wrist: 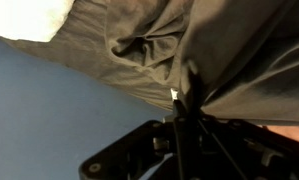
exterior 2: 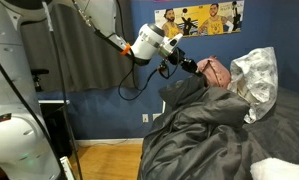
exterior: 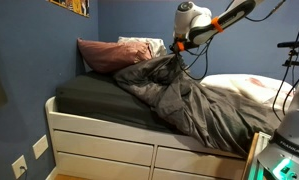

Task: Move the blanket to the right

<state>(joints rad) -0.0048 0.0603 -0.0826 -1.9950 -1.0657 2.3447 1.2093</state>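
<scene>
The dark grey wrinkly blanket (exterior: 184,100) lies bunched over the bed and rises to a lifted peak in both exterior views (exterior 2: 204,120). My gripper (exterior: 176,52) is shut on a pinched fold of the blanket and holds it up above the mattress near the pillows; it also shows in an exterior view (exterior 2: 182,64). In the wrist view the closed fingers (wrist: 179,100) clamp the grey fabric (wrist: 239,50), which drapes away from them.
The charcoal fitted sheet (exterior: 94,95) is bared at the head side. A mauve pillow (exterior: 104,52) and pale pillow (exterior 2: 254,75) sit at the blue wall. White drawers (exterior: 104,145) form the bed base. White bedding (exterior: 254,88) lies further along.
</scene>
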